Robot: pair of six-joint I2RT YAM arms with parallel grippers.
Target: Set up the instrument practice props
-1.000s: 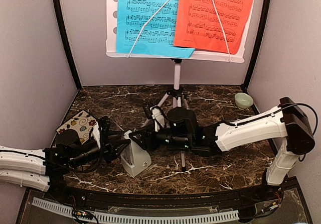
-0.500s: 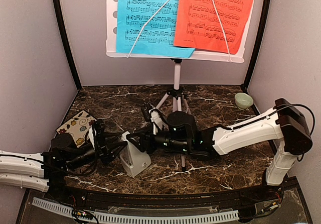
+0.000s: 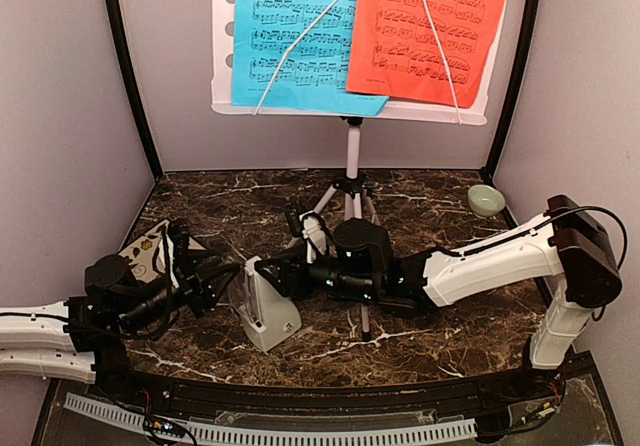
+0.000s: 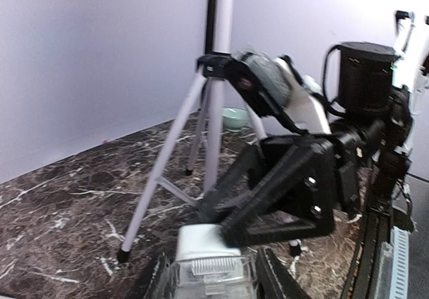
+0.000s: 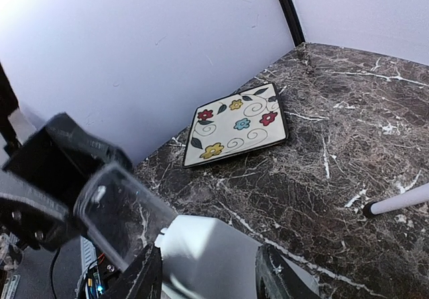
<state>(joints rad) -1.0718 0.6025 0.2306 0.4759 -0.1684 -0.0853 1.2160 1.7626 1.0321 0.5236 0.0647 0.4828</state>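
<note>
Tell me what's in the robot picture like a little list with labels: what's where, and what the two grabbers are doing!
Stand: white music stand upright on tripod legs at the back of the table
Sheets: blue sheet on the left, red-orange sheet on the right, both on the stand
Metronome: pale grey metronome in front of the stand
Right: right gripper fingers either side of the metronome, seemingly gripping it
Left: left gripper at the metronome too, grip unclear
Coaster: floral coaster flat by the left wall
Bowl: green bowl far right

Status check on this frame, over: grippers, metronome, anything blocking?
Right gripper clamped on metronome top. Left gripper at its clear front, grip unclear. Metronome upright beside stand legs. Coaster well aside.
</note>
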